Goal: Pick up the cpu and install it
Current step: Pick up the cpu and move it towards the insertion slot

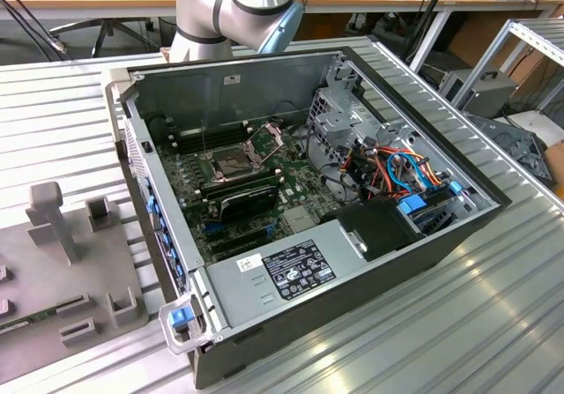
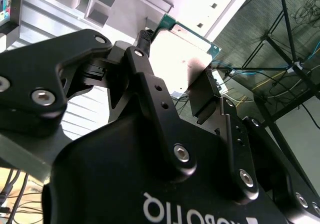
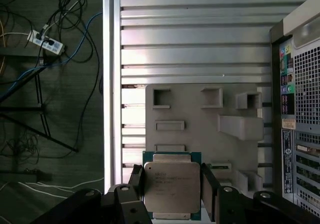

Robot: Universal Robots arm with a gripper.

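Out over the slatted metal table, near the open computer case. Hanging above the grey fixture tray, well apart from the green motherboard and its socket with the hinged-up frame. And there: pinching the cpu firmly in the gripper, with fingers pressed on two opposite edges and the silver face showing in the first wrist view.

Exterior view: high oblique, mid-range, looking down into the open computer case, with the fixture plate beside the case on the exterior view's left. First wrist view: well above that plate, facing straight down. Second wrist view: tight behind the end effector. Both wrist views share the plate and the clamped cpu.
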